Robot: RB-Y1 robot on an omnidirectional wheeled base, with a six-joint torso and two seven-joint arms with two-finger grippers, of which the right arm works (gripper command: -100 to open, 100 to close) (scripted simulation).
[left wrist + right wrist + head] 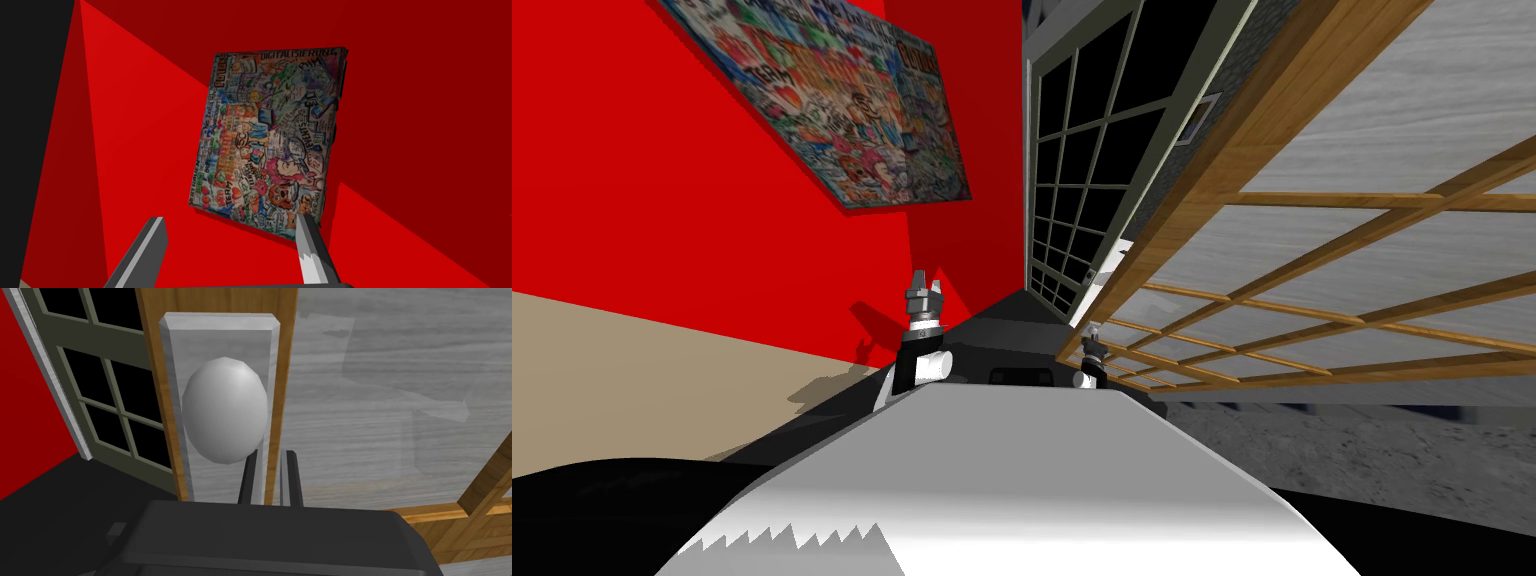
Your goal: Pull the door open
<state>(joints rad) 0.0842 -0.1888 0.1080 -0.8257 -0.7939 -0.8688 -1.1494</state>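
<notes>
The robot's right end effector [270, 455], its two blade fingers drawn together with only a sliver of gap and nothing gripped between them, points at the latch side of a wood-framed door [1362, 250] with grey panels. One grey, egg-shaped knob [225, 410] sits just beside and slightly ahead of the fingertips, toward the red wall [662, 200]. Whether a blade touches it cannot be told. The knob is mounted on a single pale backplate [220, 328] whose long axis runs along the door's wooden stile. As they stand, the fingers are aimed at the plate's edge rather than at the knob. To take hold, the blades would likely have to part and shift sideways toward it. The left end effector [923, 290] hangs well apart from the door, near the red wall, fingers spread and empty, so the right arm is plainly the nearer. Beyond the door's edge stands a dark-paned glazed frame [1082, 150].
</notes>
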